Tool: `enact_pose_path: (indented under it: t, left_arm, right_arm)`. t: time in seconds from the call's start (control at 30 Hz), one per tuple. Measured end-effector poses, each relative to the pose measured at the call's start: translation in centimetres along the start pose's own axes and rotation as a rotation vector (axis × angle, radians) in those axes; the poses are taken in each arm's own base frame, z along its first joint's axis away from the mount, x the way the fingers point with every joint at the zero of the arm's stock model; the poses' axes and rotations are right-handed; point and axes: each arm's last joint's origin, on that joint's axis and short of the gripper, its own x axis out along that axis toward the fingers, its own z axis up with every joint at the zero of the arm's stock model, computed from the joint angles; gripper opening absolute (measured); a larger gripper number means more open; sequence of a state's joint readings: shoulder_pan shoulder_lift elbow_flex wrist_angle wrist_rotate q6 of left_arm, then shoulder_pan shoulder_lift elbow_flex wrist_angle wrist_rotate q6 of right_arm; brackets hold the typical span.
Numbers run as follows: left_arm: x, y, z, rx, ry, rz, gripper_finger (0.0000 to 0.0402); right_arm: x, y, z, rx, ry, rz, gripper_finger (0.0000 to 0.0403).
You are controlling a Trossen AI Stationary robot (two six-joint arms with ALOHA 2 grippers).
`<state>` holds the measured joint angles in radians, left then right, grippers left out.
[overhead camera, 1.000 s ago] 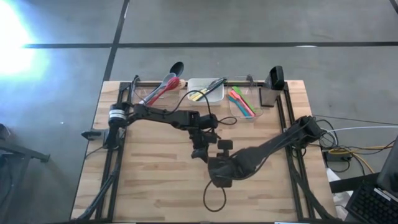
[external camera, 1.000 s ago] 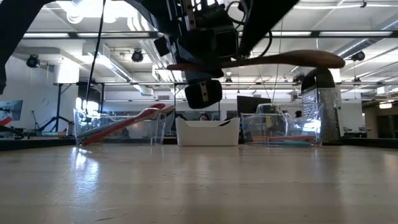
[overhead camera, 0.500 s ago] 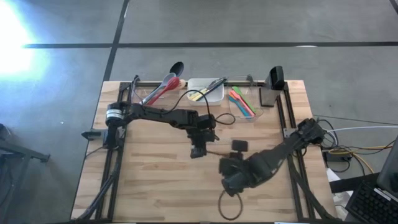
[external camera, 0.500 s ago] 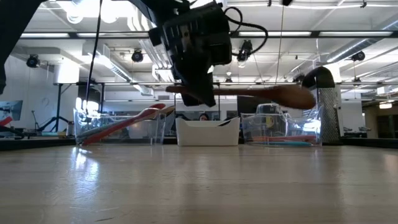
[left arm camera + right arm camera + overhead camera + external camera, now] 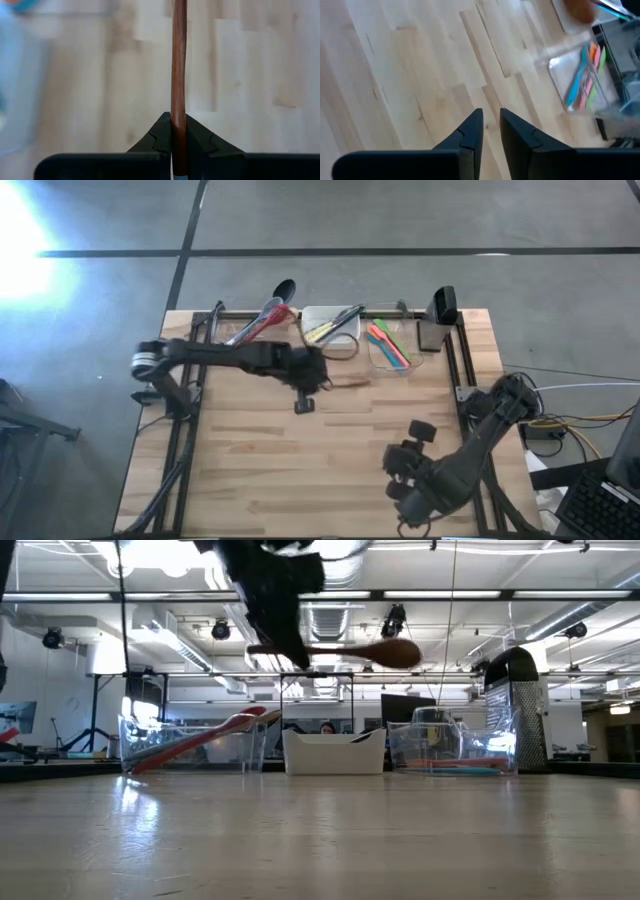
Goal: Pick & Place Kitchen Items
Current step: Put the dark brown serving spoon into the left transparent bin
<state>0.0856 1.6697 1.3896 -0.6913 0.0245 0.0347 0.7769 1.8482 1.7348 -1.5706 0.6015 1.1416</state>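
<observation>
Wooden spoon (image 5: pixel 345 652) held level in the air above the table (image 5: pixel 250 470), well clear of the boards, toward the far edge near the middle; bowl end pointing toward the right side, handle clamped between the closed fingers (image 5: pixel 159 137) of the left gripper (image 5: pixel 310 380). Seen in the left wrist view as a dark reddish shaft (image 5: pixel 178 75) running straight out from between the two pads. Shown in the high view as a thin stick (image 5: pixel 350 383) jutting from the gripper, just short of the white tub (image 5: pixel 318 315).

Along the far edge, three tubs in a row: a clear tub (image 5: pixel 232 335) toward the far left corner with red and black spoons (image 5: pixel 262 320) leaning out of it; the white tub in the middle holding cream-handled cutlery (image 5: pixel 330 328); a clear tub (image 5: pixel 378 360) to the right with coloured spatulas (image 5: pixel 388 345), green, orange, pink and blue, lying inside. Dark grater (image 5: pixel 443 305) upright beyond that, near the far right corner.

Right gripper (image 5: pixel 491 122) over the near right part of the table, well apart from the spoon, holding nothing; fingers apart by a narrow gap, bare boards visible between them.
</observation>
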Motion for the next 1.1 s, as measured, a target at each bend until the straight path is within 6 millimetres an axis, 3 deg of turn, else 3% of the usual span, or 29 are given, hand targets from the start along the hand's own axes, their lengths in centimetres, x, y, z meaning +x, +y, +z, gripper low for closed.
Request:
enact_pose_path:
  t: [0.33, 0.53, 0.8, 1.1]
  left_arm:
    - [-8.6, 3.1, -4.2, -0.044, -0.328, 0.225, 0.0026]
    - [-11.4, 5.7, -7.4, -0.166, -0.455, 0.377, 0.0026]
    - [-12.0, 9.3, -10.5, -0.311, -0.41, 0.568, 0.0026]
    - [-9.5, 11.9, -14.1, -0.358, -0.365, 0.581, 0.0026]
  right_arm:
    - [1.3, 0.5, -2.9, 0.078, 0.013, -0.066, 0.0047]
    - [1.8, 0.5, -3.2, 0.069, 0.018, -0.083, 0.0048]
    - [1.4, 0.1, -3.1, 0.078, 0.011, -0.072, 0.0044]
    - [1.8, 0.1, -3.4, 0.078, 0.015, -0.086, 0.0044]
